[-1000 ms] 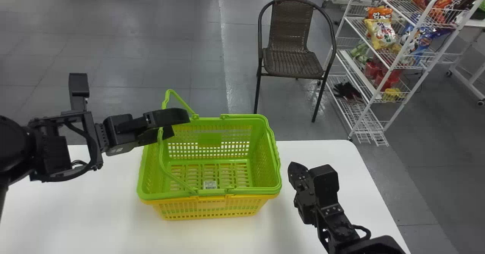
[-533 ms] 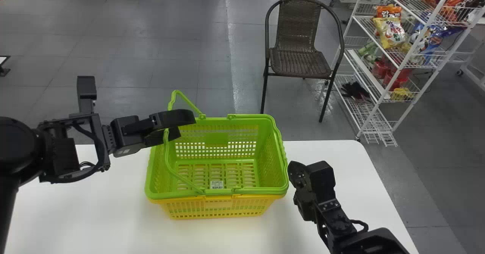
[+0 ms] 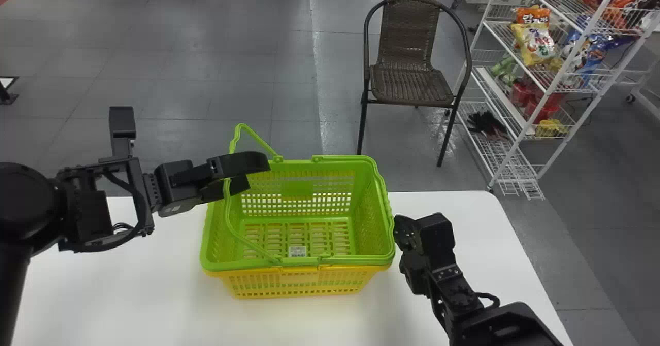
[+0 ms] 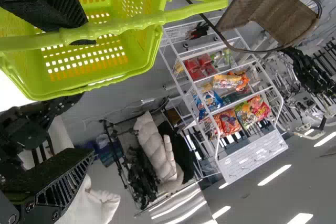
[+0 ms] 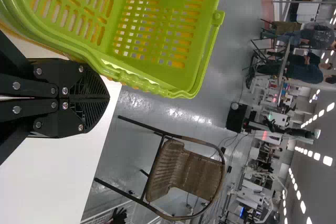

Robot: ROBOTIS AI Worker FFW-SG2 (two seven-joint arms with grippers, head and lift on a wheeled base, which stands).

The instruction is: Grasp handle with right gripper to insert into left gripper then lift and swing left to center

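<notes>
Green basket [image 3: 304,261] nested in a yellow basket [image 3: 296,284] on the white worktop [image 3: 118,294]. One handle [image 3: 228,217] stands raised at the green basket's left side; in the left wrist view it crosses the tip of one finger of the left gripper [image 3: 258,174]. The left fingers [image 4: 58,182] are spread apart; contact with the handle cannot be determined. The right gripper [image 3: 405,228], its fingers [image 5: 92,85] closed together, lies just beside the basket's right rim. Beyond the worktop: a woven chair [image 3: 410,83] and a wire rack [image 3: 559,83] bearing snack bags [image 3: 533,42].
</notes>
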